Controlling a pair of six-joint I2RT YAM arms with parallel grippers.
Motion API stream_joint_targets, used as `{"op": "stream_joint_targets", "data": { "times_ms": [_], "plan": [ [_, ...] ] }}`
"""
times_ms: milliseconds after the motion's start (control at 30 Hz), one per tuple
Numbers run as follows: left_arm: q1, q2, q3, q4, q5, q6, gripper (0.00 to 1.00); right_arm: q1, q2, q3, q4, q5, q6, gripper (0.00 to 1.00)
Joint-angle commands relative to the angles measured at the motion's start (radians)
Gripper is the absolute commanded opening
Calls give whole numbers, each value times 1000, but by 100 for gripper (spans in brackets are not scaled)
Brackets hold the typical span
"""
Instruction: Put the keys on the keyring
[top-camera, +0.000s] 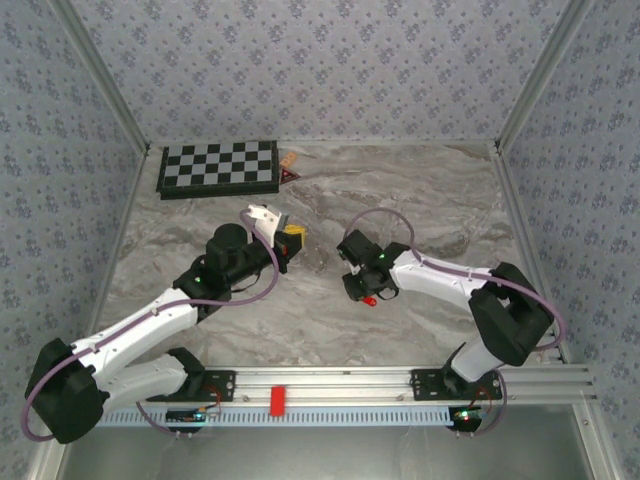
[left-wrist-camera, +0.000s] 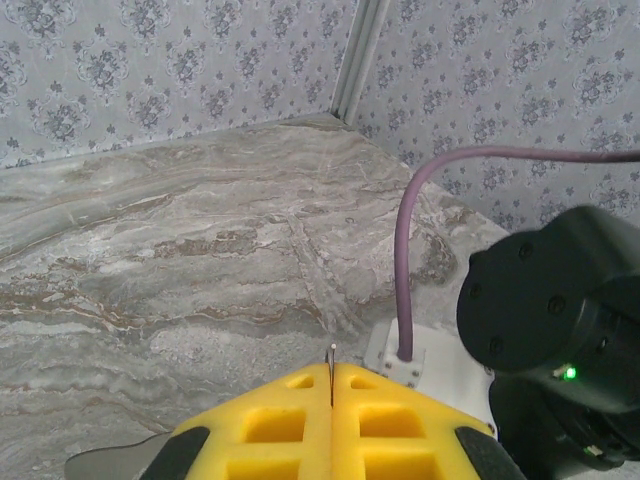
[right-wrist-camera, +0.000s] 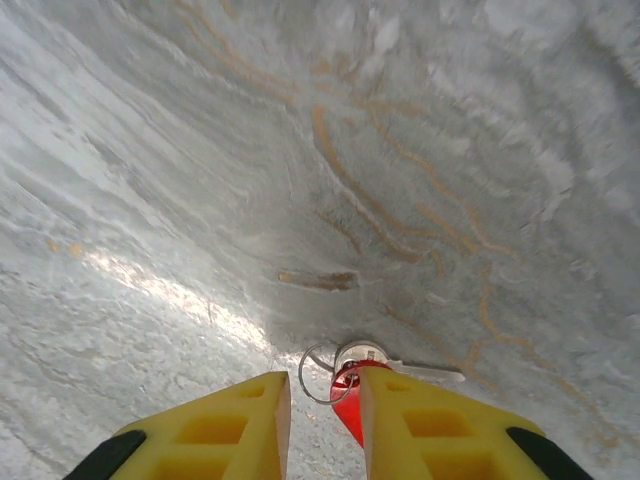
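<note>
The right gripper (right-wrist-camera: 325, 385) hangs low, its yellow fingers slightly apart. The red-headed key (right-wrist-camera: 348, 402) lies between them on the marble table (right-wrist-camera: 300, 150), against the right-hand finger, with a small wire loop (right-wrist-camera: 302, 372) beside it. Well off to the left, the left gripper (left-wrist-camera: 332, 375) is pressed together on a thin silvery sliver (left-wrist-camera: 332, 352); I cannot tell what it is.

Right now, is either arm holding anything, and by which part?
Left end effector pinches a thin silvery metal wire, mostly hidden between its pads. Right end effector stands open around the red-headed key, unheld.
</note>
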Motion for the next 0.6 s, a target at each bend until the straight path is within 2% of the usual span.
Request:
{"op": "stream_joint_targets", "data": {
  "times_ms": [0,300,467,567],
  "plan": [
    [-8,-25,16,30,-10,6,0,-18,-8,38,-63,-15,-33,25],
    [-8,-33,12,23,-64,6,0,3,71,117,-139,17,-101,29],
    [-7,-47,11,-17,-252,0,0,46,153,178,-200,49,-129,31],
    [-7,-67,-4,-5,-288,-3,0,78,193,213,-244,92,-155,32]
  ]
}}
